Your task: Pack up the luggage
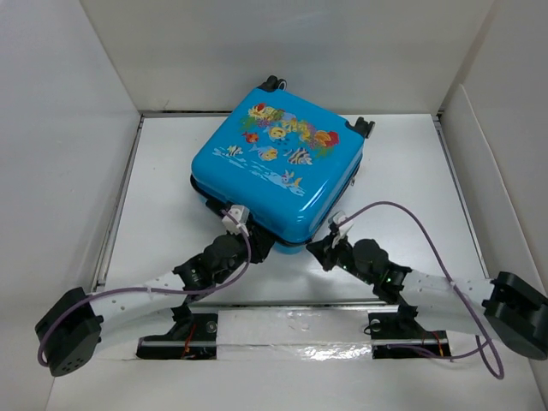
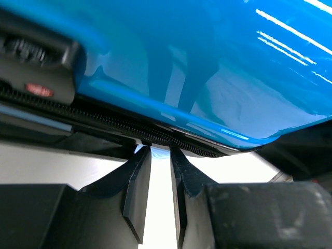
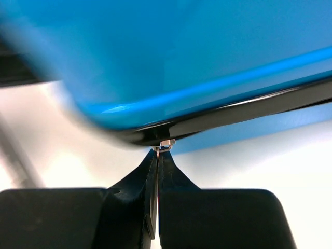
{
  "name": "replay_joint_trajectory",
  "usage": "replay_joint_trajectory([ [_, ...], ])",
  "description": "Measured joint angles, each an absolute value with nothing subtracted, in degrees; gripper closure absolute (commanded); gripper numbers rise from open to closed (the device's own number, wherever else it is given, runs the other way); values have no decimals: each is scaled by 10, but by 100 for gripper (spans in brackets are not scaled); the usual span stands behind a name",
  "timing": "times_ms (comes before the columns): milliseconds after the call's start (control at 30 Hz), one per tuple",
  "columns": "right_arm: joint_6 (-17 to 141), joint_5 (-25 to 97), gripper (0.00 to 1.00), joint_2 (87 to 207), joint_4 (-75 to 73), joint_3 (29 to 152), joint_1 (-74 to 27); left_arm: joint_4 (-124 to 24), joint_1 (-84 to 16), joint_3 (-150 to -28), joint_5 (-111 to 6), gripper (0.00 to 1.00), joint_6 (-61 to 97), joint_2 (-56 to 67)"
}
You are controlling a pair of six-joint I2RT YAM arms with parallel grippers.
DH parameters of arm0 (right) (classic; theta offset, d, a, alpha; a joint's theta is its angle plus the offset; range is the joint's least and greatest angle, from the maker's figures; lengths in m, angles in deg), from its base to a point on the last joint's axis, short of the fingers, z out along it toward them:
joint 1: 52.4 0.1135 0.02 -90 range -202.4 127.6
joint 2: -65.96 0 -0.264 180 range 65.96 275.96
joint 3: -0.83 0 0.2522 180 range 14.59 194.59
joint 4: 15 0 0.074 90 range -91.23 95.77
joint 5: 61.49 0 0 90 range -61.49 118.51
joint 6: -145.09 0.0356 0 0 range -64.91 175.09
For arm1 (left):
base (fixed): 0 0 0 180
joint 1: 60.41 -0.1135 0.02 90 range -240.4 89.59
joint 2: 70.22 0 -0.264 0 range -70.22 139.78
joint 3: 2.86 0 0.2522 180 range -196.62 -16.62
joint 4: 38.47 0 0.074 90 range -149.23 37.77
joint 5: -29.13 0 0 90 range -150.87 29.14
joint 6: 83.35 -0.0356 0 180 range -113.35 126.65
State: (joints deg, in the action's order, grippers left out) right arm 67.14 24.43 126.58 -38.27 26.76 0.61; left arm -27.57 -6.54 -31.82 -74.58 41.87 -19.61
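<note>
The luggage (image 1: 278, 163), a bright blue hard-shell suitcase with a fish print, lies flat with its lid up in the middle of the table. My left gripper (image 1: 259, 246) is at its near-left edge. In the left wrist view the left gripper (image 2: 160, 151) is open by a narrow gap, with nothing between the fingers, and its tips are at the black zipper (image 2: 124, 124) under the blue shell (image 2: 207, 62). My right gripper (image 1: 323, 249) is at the near corner. In the right wrist view the right gripper (image 3: 157, 154) is shut on the small metal zipper pull (image 3: 167, 144) below the shell's black rim (image 3: 249, 111).
White walls enclose the table on the left, back and right. The suitcase's black wheels (image 1: 272, 84) point to the back wall. A black lock block (image 2: 36, 67) sits on the suitcase edge left of my left fingers. Purple cables (image 1: 428, 231) loop over both arms.
</note>
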Motion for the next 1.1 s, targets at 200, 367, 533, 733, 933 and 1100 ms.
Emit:
replay_joint_trajectory([
  [200,729,141,100,1184,-241,281,94,-221,-43,-372,-737,81,418,-81],
  [367,777,70,100,1202,-180,320,138,-205,12,-435,-763,79,415,15],
  [533,807,15,100,1275,-193,355,156,-222,40,-459,-799,54,417,39],
  [733,821,24,100,1262,-207,352,163,-322,-30,-453,-857,41,430,-189],
  [933,819,69,100,1204,-177,333,136,-331,-200,-456,-929,47,460,-360],
  [1100,804,115,100,1180,-147,333,110,-287,-433,-447,-830,52,512,-254],
])
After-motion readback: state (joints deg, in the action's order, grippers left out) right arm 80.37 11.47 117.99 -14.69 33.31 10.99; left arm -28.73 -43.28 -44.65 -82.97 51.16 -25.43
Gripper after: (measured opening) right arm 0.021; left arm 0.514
